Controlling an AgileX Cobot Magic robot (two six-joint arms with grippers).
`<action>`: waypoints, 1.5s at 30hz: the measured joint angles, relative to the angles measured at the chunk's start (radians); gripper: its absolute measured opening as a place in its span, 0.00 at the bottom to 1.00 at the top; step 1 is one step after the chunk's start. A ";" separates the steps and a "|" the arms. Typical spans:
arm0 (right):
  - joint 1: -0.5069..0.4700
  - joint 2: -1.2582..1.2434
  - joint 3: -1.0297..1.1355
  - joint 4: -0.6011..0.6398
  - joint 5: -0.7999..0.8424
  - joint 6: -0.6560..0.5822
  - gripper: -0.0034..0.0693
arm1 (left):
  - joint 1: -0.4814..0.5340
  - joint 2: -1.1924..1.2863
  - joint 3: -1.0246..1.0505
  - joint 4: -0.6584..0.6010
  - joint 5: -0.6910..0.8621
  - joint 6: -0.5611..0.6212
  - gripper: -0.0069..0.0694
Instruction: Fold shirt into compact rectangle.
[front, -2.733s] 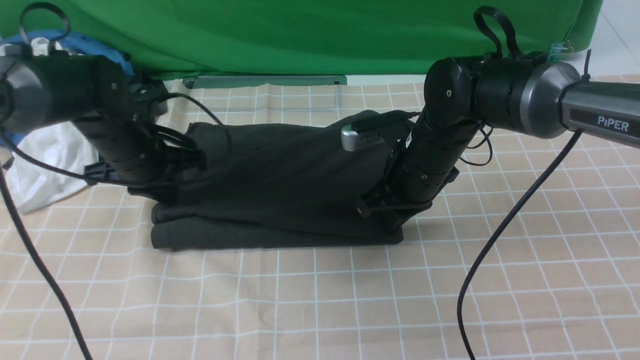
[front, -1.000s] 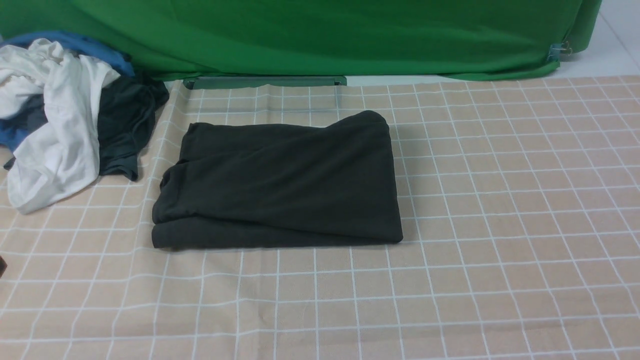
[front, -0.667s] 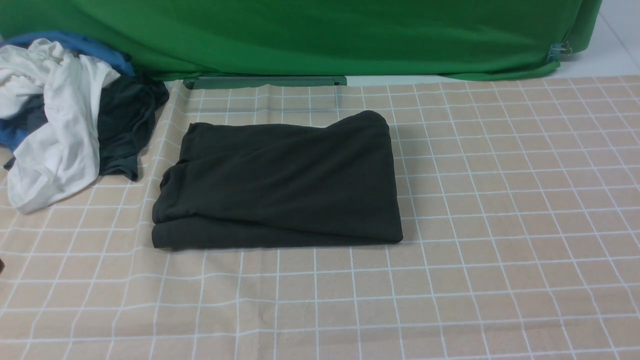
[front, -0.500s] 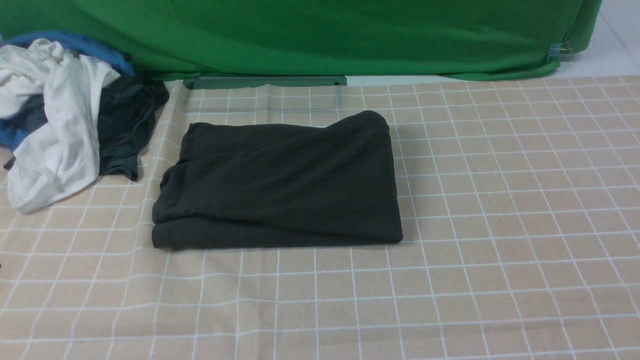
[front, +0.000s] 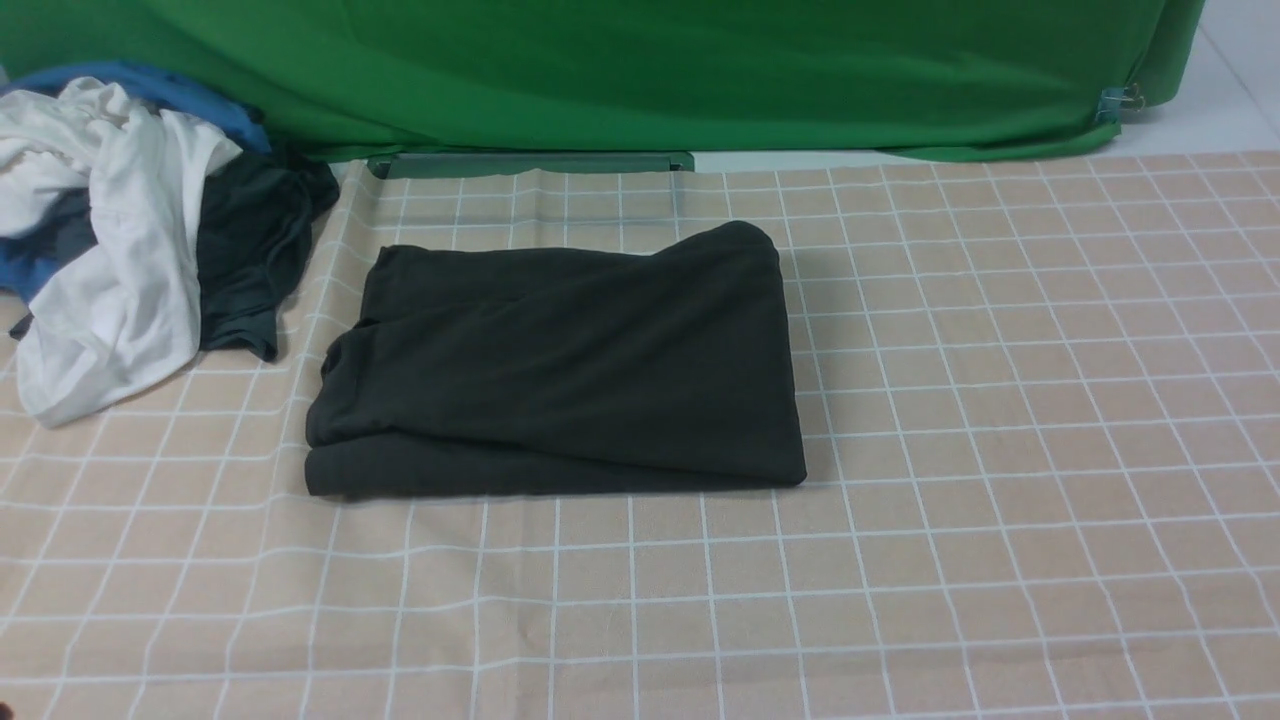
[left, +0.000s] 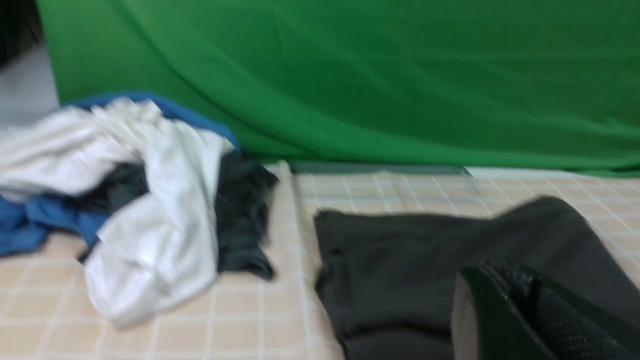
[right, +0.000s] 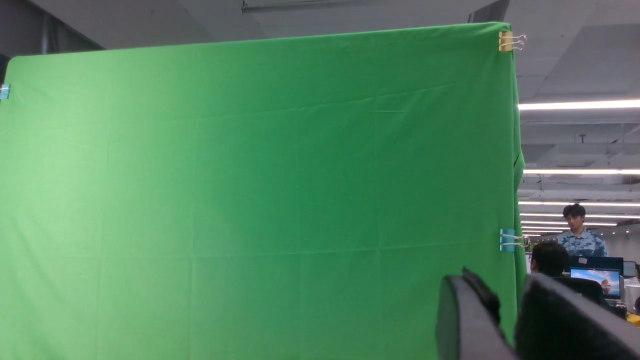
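Black shirt (front: 560, 365) lies folded; far corner bulges, may spring open untouched. My left hand (left: 520, 310) is pressed together, right hand (right: 505, 320) slightly parted, empty.

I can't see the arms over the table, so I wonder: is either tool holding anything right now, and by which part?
Nothing is held. The folded black cotton shirt lies on the checked cloth; the left tool is shut and empty, the right tool grips nothing.

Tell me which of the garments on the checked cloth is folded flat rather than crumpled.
The black shirt in the middle: it lies as a neat layered rectangle. The white garment, blue garment and dark garment are heaped together at the left.
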 joint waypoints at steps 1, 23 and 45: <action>0.000 0.000 0.000 0.000 0.000 0.000 0.34 | 0.000 0.000 0.035 0.010 -0.059 0.002 0.12; 0.000 0.000 0.001 0.003 0.001 0.000 0.37 | 0.000 -0.052 0.357 0.130 -0.211 0.006 0.12; 0.000 0.000 0.002 0.003 0.019 0.000 0.37 | 0.000 -0.117 0.357 0.130 -0.230 0.006 0.12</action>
